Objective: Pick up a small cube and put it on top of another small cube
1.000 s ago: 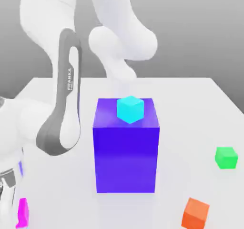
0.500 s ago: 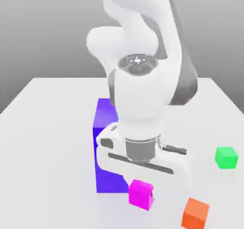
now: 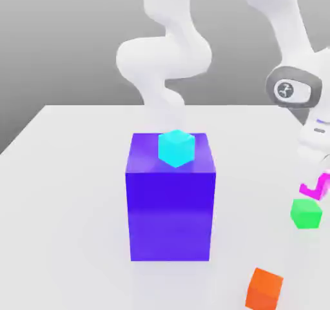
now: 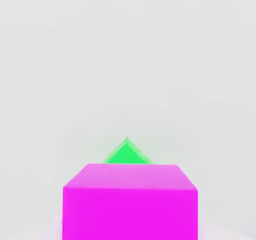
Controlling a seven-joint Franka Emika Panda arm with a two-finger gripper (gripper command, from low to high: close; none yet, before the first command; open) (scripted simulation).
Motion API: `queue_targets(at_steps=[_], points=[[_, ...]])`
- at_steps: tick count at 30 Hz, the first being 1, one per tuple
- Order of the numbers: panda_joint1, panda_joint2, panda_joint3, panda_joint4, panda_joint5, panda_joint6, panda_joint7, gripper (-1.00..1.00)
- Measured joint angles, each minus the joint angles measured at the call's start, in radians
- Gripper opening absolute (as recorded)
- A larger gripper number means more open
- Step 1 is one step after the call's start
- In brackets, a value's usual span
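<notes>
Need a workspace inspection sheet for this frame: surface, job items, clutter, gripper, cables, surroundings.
Surface: white table, flat.
Job's things: magenta cube held off the table, just above the green cube, not yet resting on it; the hand view shows the green cube's corner past the magenta one.
Clutter: big purple-blue block mid-table with a cyan cube on top; orange cube near the front edge.
Gripper: gripper shut on the magenta cube.
Cables: nothing seen.
Surroundings: plain grey backdrop.
</notes>
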Motion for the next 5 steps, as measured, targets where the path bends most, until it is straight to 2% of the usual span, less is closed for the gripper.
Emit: queue_targets(at_steps=[2, 3, 5], points=[[0.033, 0.049, -0.047, 0.004, -0.076, 0.034, 0.054, -1.0], [0.046, 0.067, -0.066, 0.005, -0.105, 0.047, 0.075, 1.0], [0.046, 0.067, -0.066, 0.005, -0.105, 0.047, 0.075, 1.0]])
